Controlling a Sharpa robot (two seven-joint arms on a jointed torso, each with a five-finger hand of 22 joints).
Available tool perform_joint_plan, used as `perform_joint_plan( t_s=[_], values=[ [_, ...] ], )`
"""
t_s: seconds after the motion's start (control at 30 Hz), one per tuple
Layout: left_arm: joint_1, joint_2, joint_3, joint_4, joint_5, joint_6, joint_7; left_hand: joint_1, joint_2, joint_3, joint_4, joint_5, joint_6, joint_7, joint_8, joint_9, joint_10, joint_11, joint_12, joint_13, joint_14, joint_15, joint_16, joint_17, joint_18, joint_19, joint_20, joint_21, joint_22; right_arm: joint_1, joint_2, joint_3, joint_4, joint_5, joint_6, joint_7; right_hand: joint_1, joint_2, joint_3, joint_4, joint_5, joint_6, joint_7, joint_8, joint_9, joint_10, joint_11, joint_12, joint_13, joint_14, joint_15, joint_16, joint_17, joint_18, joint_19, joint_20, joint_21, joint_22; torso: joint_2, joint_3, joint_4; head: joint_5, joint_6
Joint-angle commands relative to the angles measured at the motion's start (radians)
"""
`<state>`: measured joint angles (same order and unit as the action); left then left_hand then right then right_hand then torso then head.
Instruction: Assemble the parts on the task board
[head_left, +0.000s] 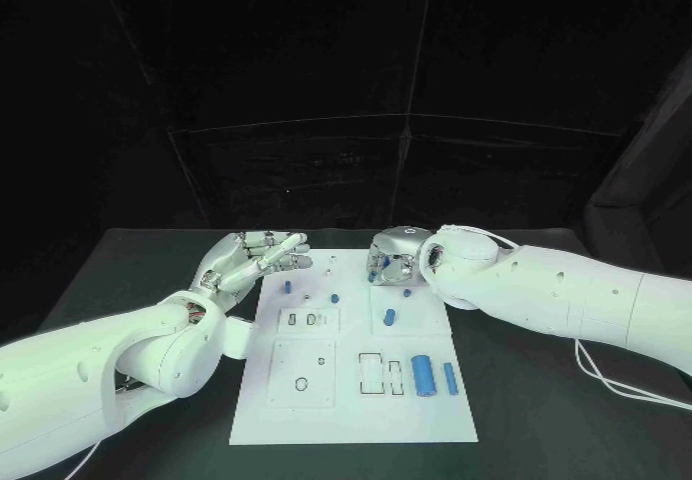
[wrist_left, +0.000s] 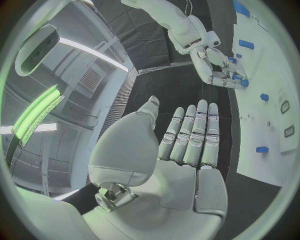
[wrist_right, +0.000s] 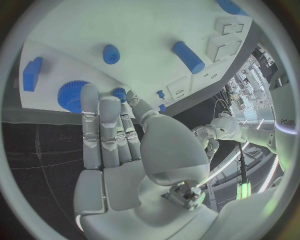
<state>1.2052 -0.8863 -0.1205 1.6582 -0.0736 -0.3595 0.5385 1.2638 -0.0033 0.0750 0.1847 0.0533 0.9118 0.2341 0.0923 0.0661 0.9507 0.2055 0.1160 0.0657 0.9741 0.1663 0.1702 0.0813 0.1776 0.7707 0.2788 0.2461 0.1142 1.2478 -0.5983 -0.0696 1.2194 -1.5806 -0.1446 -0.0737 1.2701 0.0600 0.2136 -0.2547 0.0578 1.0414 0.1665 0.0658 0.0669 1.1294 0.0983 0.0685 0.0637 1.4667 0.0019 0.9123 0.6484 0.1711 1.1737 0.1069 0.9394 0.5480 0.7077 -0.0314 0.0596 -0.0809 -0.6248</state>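
Looking at this, the right hand (head_left: 392, 262) is parked over the far end of the task board (head_left: 353, 420), fingers straight and together with nothing in them, tips close to a blue gear-like part (wrist_right: 74, 96) — so I'd guess it's lining up a pick. The left hand (head_left: 260, 258) hovers at the board's far left edge, also straight and empty. Other blue parts (head_left: 423, 374) lie loose nearer the robot. Next move probably needs the right fingers to curl down around that gear — carefully, since it looks small.

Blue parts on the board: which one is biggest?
The thick blue cylinder lying at the task board's near right, beside a slimmer blue peg.
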Motion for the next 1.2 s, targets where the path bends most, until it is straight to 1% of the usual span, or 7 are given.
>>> perform_joint_plan(
  t_s=[0.03, 0.27, 0.63, 0.7, 0.9, 1.03, 1.2],
  values=[
    [0.001, -0.002, 0.001, 0.004, -0.008, 0.012, -0.002, -0.005, 0.010, 0.000, -0.007, 0.006, 0.005, 0.029, -0.005, -0.001, 0.008, 0.002, -0.006, -0.002, 0.006, 0.000, -0.005, -0.001, 0.005, 0.010, -0.001, 0.002, -0.002, 0.003, 0.003, 0.001, -0.002, -0.013, 0.007, 0.000, 0.000, 0.016, 0.015, 0.001, -0.006, 0.009, 0.000, 0.002, 0.000, 0.009, -0.001, 0.002, -0.001, -0.002, 0.001, 0.015, 0.015, 0.004, -0.004, -0.003, 0.013, 0.014, 0.002, 0.0001, 0.0029, -0.006, -0.004],
    [0.002, -0.003, 0.001, 0.006, -0.008, 0.014, -0.006, -0.008, 0.012, -0.001, -0.007, 0.006, 0.005, 0.029, -0.006, -0.001, 0.009, 0.002, -0.007, -0.002, 0.007, 0.000, -0.006, -0.002, 0.005, 0.011, -0.001, 0.002, -0.003, 0.003, 0.010, 0.001, -0.014, -0.013, 0.004, -0.001, -0.005, 0.018, 0.042, 0.005, -0.007, 0.013, -0.001, 0.000, 0.000, 0.014, -0.002, 0.000, -0.002, -0.003, 0.000, 0.038, 0.037, 0.002, -0.003, -0.004, 0.034, 0.036, 0.005, 0.0000, 0.0038, -0.001, -0.009],
    [0.002, -0.005, 0.001, 0.009, -0.008, 0.020, -0.011, -0.010, 0.013, -0.001, -0.006, 0.006, 0.006, 0.029, -0.007, -0.001, 0.009, 0.002, -0.007, -0.002, 0.007, 0.000, -0.006, -0.002, 0.006, 0.011, -0.001, 0.002, -0.003, 0.003, 0.022, 0.001, -0.030, -0.013, 0.026, -0.008, -0.010, 0.011, 0.070, 0.008, -0.007, 0.017, -0.003, -0.001, 0.000, 0.018, -0.004, -0.002, -0.002, -0.003, 0.000, 0.065, 0.063, -0.001, -0.001, -0.004, 0.058, 0.060, 0.011, -0.0009, 0.0062, -0.005, -0.011],
    [0.002, -0.005, 0.001, 0.009, -0.008, 0.022, -0.012, -0.010, 0.013, -0.001, -0.006, 0.006, 0.006, 0.029, -0.007, -0.001, 0.009, 0.002, -0.007, -0.002, 0.007, 0.000, -0.006, -0.002, 0.006, 0.011, -0.001, 0.002, -0.003, 0.003, 0.024, 0.001, -0.033, -0.014, 0.030, -0.009, -0.010, 0.008, 0.081, 0.008, -0.007, 0.019, -0.003, 0.000, 0.000, 0.021, -0.004, -0.002, -0.001, -0.004, -0.001, 0.071, 0.068, -0.001, -0.002, -0.004, 0.064, 0.065, 0.013, -0.0018, 0.0069, -0.007, -0.007],
    [0.002, -0.005, 0.001, 0.007, -0.005, 0.024, -0.015, -0.010, 0.014, -0.001, -0.006, 0.006, 0.006, 0.029, -0.007, -0.001, 0.009, 0.002, -0.007, -0.002, 0.007, 0.000, -0.006, -0.002, 0.006, 0.011, -0.001, 0.002, -0.003, 0.003, 0.031, 0.001, -0.044, -0.020, 0.026, -0.009, -0.005, 0.001, 0.105, 0.003, -0.007, 0.024, -0.005, 0.000, 0.000, 0.025, -0.006, -0.002, -0.001, -0.006, -0.002, 0.083, 0.078, -0.002, -0.005, -0.005, 0.077, 0.076, 0.012, -0.0031, 0.0066, -0.004, -0.013],
    [0.002, -0.005, 0.001, 0.006, 0.004, 0.024, -0.016, -0.012, 0.014, -0.002, -0.006, 0.006, 0.006, 0.029, -0.008, -0.001, 0.009, 0.003, -0.008, -0.002, 0.007, 0.000, -0.006, -0.002, 0.005, 0.011, -0.001, 0.001, -0.003, 0.003, 0.032, 0.001, -0.046, -0.023, -0.009, 0.000, 0.002, -0.001, 0.131, -0.001, -0.006, 0.031, -0.006, 0.001, 0.001, 0.033, -0.006, -0.001, -0.001, -0.002, -0.003, 0.108, 0.106, -0.007, 0.002, -0.006, 0.100, 0.106, 0.012, -0.0032, 0.0068, -0.004, -0.014],
    [0.002, -0.006, 0.001, 0.006, 0.008, 0.025, -0.016, -0.012, 0.014, -0.002, -0.006, 0.006, 0.005, 0.029, -0.009, -0.001, 0.008, 0.003, -0.008, -0.002, 0.007, 0.001, -0.007, -0.003, 0.005, 0.011, -0.001, 0.001, -0.004, 0.003, 0.026, 0.001, -0.032, -0.024, -0.099, 0.004, -0.002, -0.010, 0.162, 0.001, -0.004, 0.044, -0.008, 0.003, 0.002, 0.050, -0.011, 0.003, 0.000, 0.007, -0.005, 0.154, 0.158, -0.015, 0.024, -0.007, 0.146, 0.166, 0.013, -0.0032, 0.0073, 0.000, -0.015]
  ],
)
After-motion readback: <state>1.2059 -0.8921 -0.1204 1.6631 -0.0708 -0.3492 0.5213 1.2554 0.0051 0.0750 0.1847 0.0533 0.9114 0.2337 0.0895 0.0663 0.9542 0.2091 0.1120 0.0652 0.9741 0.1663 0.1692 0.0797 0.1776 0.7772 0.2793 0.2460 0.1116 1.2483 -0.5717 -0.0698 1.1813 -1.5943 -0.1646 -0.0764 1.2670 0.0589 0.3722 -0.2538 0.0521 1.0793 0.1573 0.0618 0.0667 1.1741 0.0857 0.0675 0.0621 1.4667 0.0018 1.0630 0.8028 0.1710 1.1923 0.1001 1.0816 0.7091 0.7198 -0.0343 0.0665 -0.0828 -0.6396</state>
